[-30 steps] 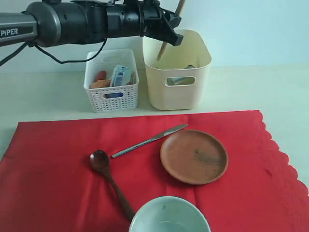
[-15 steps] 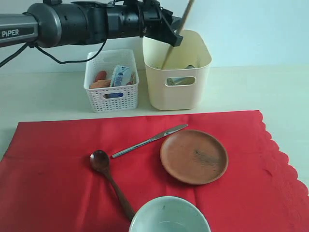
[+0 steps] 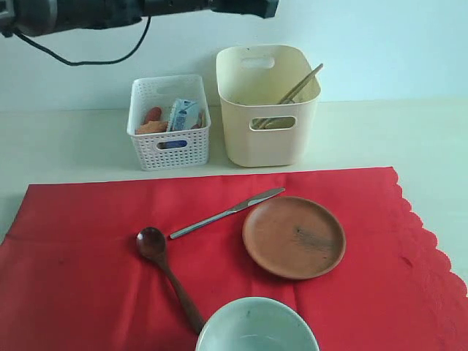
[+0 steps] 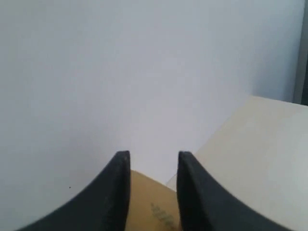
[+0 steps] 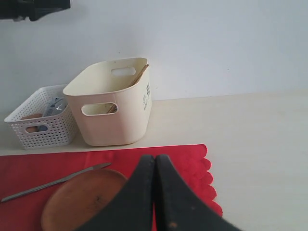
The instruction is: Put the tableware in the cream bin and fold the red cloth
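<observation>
Pale wall [image 3: 380,44] and cream tabletop [image 3: 395,135] framed the exterior view, where the left arm [image 3: 88,11] had risen to the upper left edge, its tip cut off by the frame top. The chopsticks [image 3: 296,86] it had held over the bin [image 3: 267,142] a second earlier now lay inside, leaning on the right rim, so one more item looked delivered. Knife [image 3: 227,212], spoon [image 3: 164,267] and plate [image 3: 292,235] remained on the cloth [image 3: 80,300], which lay flat and unfolded. The bowl [image 3: 256,325] was cropped at the bottom edge.

From the left wrist, the left gripper [image 4: 153,187] showed its jaws apart and empty against blank wall. A tan patch between them was too blurred to name.

From the right wrist, the right gripper [image 5: 155,166] sat low in the frame with its fingers pressed together on nothing, well above the table. The bin [image 5: 115,120] stood at centre left, with a chopstick end at its rim. Its walls hid whatever else lay inside.
</observation>
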Robot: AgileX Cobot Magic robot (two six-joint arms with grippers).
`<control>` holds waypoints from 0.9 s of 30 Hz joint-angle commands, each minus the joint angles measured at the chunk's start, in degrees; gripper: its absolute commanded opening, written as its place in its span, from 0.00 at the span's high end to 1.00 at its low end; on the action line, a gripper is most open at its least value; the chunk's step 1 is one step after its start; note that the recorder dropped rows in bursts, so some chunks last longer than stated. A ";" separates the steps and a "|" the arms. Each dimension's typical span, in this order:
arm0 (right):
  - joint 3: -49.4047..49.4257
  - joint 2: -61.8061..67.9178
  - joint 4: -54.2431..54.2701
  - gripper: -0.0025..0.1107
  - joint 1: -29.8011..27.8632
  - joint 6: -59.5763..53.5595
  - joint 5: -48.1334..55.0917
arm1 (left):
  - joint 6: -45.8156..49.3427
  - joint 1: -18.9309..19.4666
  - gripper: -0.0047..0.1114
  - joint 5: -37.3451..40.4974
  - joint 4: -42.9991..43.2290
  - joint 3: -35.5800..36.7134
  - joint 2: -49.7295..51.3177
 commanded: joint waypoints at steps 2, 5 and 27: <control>0.21 -0.17 -0.08 0.98 0.00 0.02 -0.29 | -12.76 0.14 0.95 0.53 14.84 5.39 -6.07; 0.21 -0.17 -0.08 0.98 0.00 0.02 -0.29 | -17.51 0.14 0.96 1.13 21.42 9.84 -9.66; 0.21 -0.17 0.78 0.98 0.00 0.02 -0.31 | -49.06 13.77 0.96 36.37 52.81 34.38 -35.22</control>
